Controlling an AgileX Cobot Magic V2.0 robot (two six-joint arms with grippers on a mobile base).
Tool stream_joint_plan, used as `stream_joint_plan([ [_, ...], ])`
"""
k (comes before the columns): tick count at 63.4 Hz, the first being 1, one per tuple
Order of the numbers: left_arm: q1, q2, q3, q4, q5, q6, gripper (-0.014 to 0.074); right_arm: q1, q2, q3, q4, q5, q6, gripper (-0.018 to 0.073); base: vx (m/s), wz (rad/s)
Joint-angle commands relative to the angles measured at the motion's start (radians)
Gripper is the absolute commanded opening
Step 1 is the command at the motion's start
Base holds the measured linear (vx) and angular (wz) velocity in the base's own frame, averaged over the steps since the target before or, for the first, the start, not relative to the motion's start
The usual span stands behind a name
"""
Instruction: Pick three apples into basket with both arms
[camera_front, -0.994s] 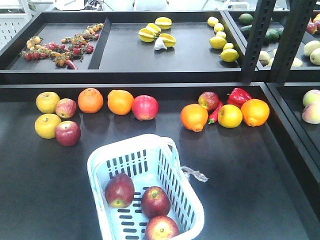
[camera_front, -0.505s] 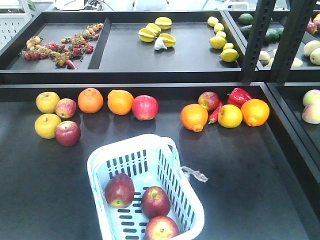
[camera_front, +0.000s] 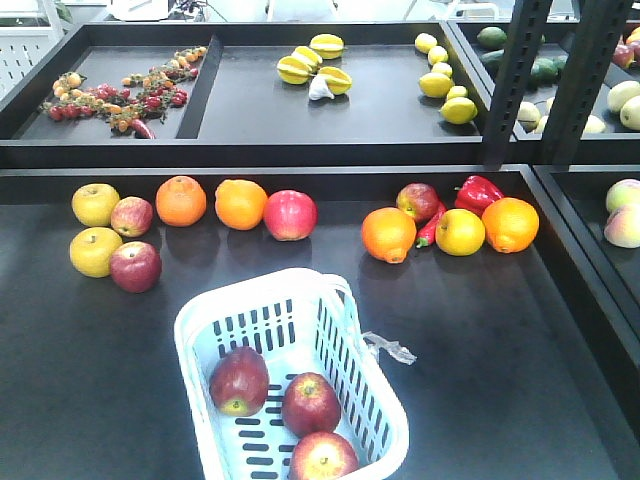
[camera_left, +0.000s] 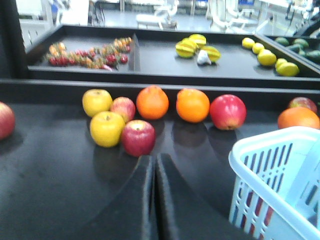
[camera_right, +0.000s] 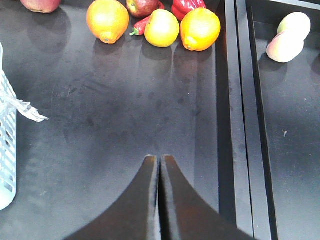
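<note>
Three dark red apples lie inside the pale blue-white basket (camera_front: 330, 300): one at the left (camera_front: 238, 381), one in the middle (camera_front: 310, 404), one at the front (camera_front: 323, 456). In the left wrist view the basket (camera_left: 280, 165) stands at the right, and my left gripper (camera_left: 154, 159) is shut with nothing in it, over bare table short of a red apple (camera_left: 138, 138). My right gripper (camera_right: 160, 159) is shut and empty above dark table, right of the basket (camera_right: 6, 150). Neither arm shows in the front view.
More fruit lines the back of the table: yellow apples (camera_front: 95, 204), red apples (camera_front: 290, 215), oranges (camera_front: 241, 204) at the left; an orange (camera_front: 388, 235), a red pepper (camera_front: 478, 192) and more at the right. Clear film (camera_front: 390, 348) hangs off the basket. Raised ledges border the table.
</note>
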Motion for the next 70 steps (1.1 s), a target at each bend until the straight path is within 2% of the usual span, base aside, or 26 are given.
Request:
stream_joint_plan([
  [1,0.011,-0.038,0.017,-0.040,-0.122,0.057,-0.0006,-0.007,-0.001,-0.031,-0.026,-0.049,-0.002,-0.0009,0.00,0.00],
  [11,0.011,-0.112,0.082,-0.039,-0.161,0.054,-0.0006,-0.007,-0.001,-0.031,-0.026,-0.049,-0.002,-0.0009,0.00,0.00],
  [18,0.011,-0.151,0.098,-0.040,-0.138,0.048,-0.0006,-0.007,-0.001,-0.031,-0.026,-0.049,-0.002,-0.0009,0.00,0.00],
  [70,0.011,-0.150,0.097,-0.040,-0.141,0.048,-0.0006,-0.007,-0.001,-0.031,-0.026,-0.047,-0.002,-0.0009,0.00,0.00],
])
